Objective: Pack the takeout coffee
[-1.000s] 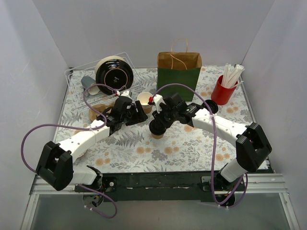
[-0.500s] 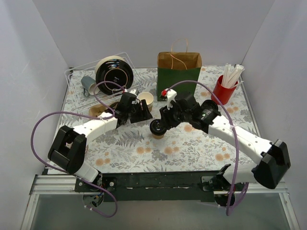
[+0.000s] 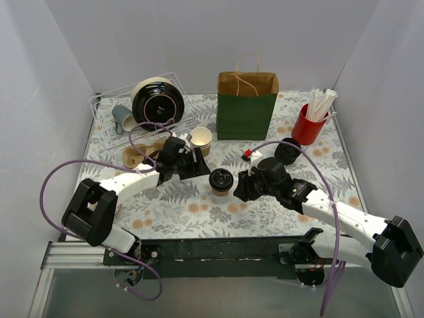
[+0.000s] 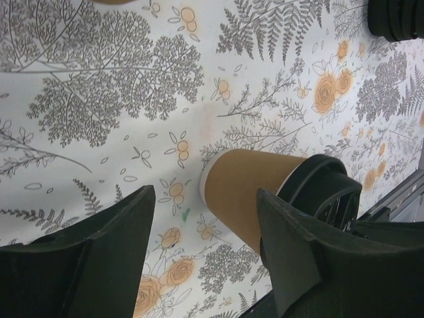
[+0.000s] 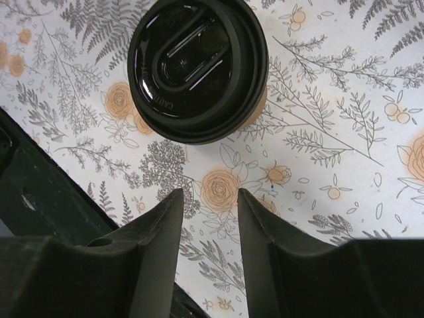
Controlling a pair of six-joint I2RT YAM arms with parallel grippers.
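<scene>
The left arm point(image 3: 132, 179) reaches from its base at the near left towards the middle of the table, and the left gripper point(image 3: 196, 161) is held low with its fingers point(image 4: 99, 265) spread wide and nothing between them. The right arm point(image 3: 328, 211) lies low from the near right towards the centre. The right gripper point(image 3: 240, 190) points left, its jaws parted by a narrower gap and empty.

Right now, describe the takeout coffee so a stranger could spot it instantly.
Find the green paper bag at the back centre; the takeout coffee stands in front of it, slightly left. Unlike the lidless cups nearby, this short tan cup wears a black sip lid.
</scene>
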